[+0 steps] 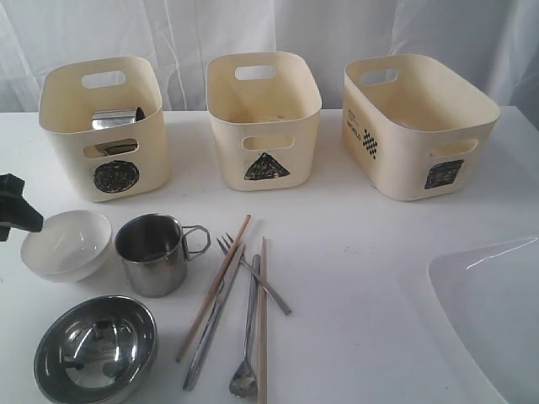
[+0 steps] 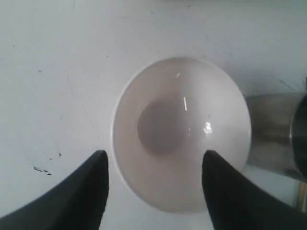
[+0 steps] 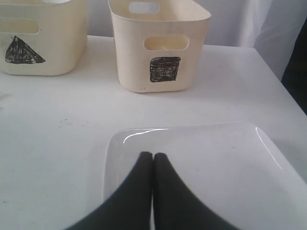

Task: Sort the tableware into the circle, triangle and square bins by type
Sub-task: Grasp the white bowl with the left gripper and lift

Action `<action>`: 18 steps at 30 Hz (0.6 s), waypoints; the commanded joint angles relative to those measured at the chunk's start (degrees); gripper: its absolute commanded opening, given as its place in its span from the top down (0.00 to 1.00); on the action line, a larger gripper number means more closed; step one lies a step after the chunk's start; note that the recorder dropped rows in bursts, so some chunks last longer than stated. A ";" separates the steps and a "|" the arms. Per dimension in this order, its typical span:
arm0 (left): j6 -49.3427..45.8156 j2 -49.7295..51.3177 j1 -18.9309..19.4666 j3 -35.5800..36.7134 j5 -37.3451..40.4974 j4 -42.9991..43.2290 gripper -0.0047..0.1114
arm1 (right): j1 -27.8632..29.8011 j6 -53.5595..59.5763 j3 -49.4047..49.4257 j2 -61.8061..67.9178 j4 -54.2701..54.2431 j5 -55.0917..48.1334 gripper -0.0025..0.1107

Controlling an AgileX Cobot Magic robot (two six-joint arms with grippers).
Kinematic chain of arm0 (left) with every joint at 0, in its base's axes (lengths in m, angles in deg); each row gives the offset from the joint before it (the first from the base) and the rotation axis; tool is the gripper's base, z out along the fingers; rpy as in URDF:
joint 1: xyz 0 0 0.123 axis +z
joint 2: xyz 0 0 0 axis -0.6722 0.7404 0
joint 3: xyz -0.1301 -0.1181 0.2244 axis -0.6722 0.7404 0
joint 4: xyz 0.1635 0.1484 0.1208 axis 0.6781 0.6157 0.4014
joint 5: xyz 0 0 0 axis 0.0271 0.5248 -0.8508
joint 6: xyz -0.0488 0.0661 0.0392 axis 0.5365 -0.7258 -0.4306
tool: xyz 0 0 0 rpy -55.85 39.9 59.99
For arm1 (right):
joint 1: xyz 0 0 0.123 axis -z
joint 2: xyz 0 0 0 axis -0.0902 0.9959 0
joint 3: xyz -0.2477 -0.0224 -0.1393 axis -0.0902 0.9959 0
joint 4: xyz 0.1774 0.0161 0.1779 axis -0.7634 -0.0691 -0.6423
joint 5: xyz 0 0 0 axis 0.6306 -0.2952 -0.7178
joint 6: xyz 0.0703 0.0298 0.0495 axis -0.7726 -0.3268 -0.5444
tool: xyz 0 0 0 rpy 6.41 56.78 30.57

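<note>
Black jaws of the left gripper (image 2: pixel 154 155) stand wide apart, nothing between them. We see them hovering over the near edge of the white bowl (image 2: pixel 182 129), with no contact visible. The bowl sits upright on the table (image 1: pixel 354 252), at its left, and is empty. Just beside it is a steel mug (image 1: pixel 152 252); the steel bowl (image 1: pixel 95 347) is nearer the camera.

We judge the white bowl to be glazed: stiff, smooth, slippery and chippable. It is wider than the jaw gap, so a grip across it is out. Best hold is the rim, one finger inside and one outside, pinched firmly and kept level.

The right gripper (image 3: pixel 153 155) is closed, its fingers pressed together and holding nothing. It hangs over the edge of the large white square plate (image 3: pixel 216 158).

The fork (image 1: pixel 274 296), knife (image 1: pixel 206 337), spoon (image 1: pixel 244 383) and chopsticks (image 1: pixel 263 337) lie loose and overlapping at mid-table.

Three bins stand at the back. The circle bin (image 1: pixel 76 147) already holds a second mug (image 1: pixel 116 118). We see nothing in the triangle bin (image 1: pixel 227 135) or the square bin (image 1: pixel 396 160). We guess the bowl goes to the circle bin, which is the closest.
</note>
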 commanded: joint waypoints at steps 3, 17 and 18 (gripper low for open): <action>0.01 7.24 -0.08 0.40 -2.76 -2.45 0.43 | -0.08 -0.09 -0.05 -0.30 0.11 0.38 0.98; 0.01 10.74 -0.08 0.40 -7.42 -4.84 0.92 | -0.08 -0.09 -0.05 -0.30 0.11 0.38 0.98; -0.24 10.74 -0.08 0.40 -7.55 -4.84 0.96 | -0.08 -0.09 -0.05 -0.30 0.11 0.38 0.98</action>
